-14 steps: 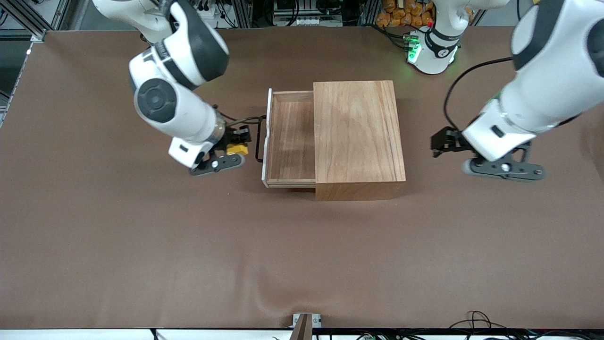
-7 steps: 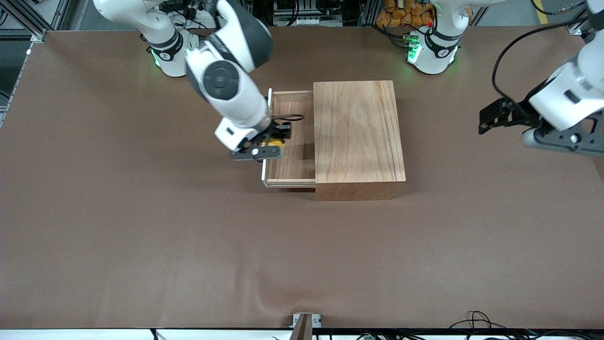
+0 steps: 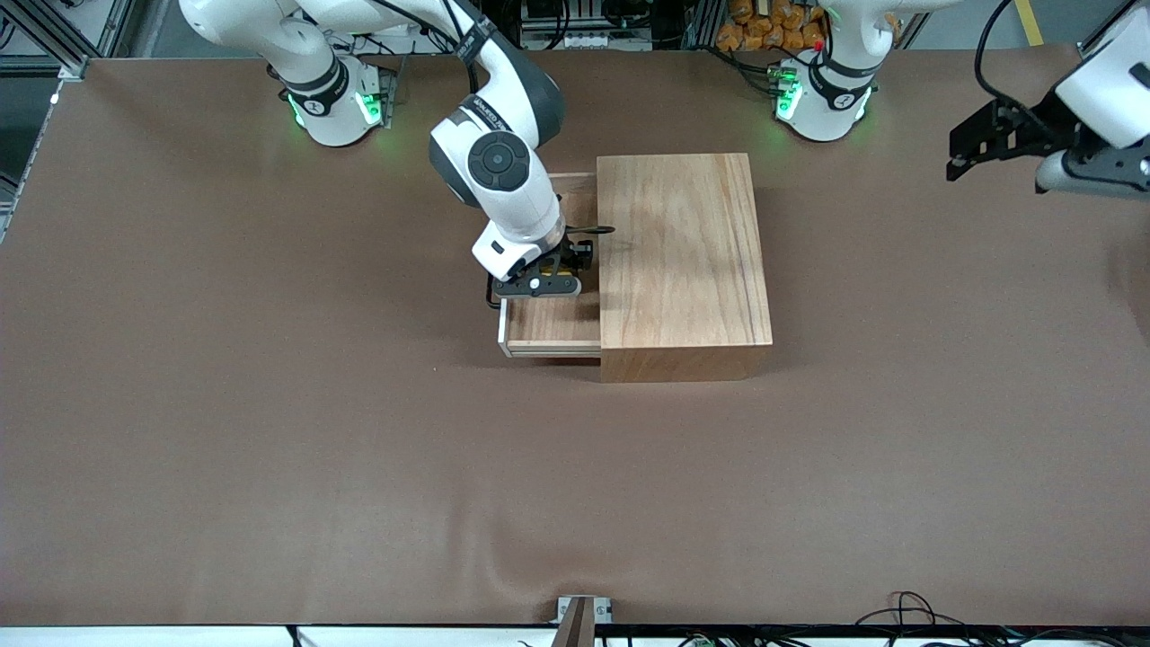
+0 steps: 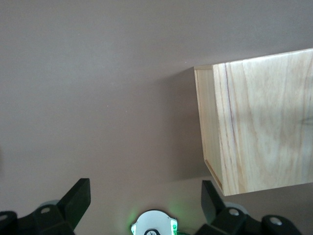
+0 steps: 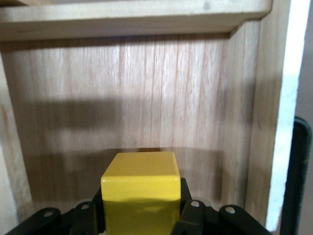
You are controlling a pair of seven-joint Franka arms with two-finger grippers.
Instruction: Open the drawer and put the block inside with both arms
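Front view: a wooden box (image 3: 683,261) stands on the brown table (image 3: 269,431), its drawer (image 3: 548,331) pulled out toward the right arm's end of the table, with a white-edged front panel and a black wire handle (image 3: 491,295). The right arm (image 3: 503,180), rising from its green-lit base at the top of the view, reaches over the open drawer; the right gripper (image 3: 564,270) hangs over the drawer's tray, its fingers closed, with only a sliver of yellow showing between them. The left arm (image 3: 1110,90) is held up over the table at its own end, well apart from the box; the left gripper (image 3: 975,153) hangs there with nothing in it. Left wrist view: the left gripper (image 4: 146,200) shows two dark fingers (image 4: 78,198) spread wide, empty, above bare table, with a corner of the box (image 4: 259,127) and a green-lit round base (image 4: 154,225) in sight. Right wrist view: the right gripper (image 5: 142,210) is clamped on the block (image 5: 141,191), a bright yellow cube held by two opposite faces, upright, above the drawer floor (image 5: 127,103). The drawer's end wall (image 5: 132,22), side wall and white front panel (image 5: 288,112) frame the block, and the black handle (image 5: 298,181) lies just outside the panel. Whether the block touches the drawer floor cannot be told.
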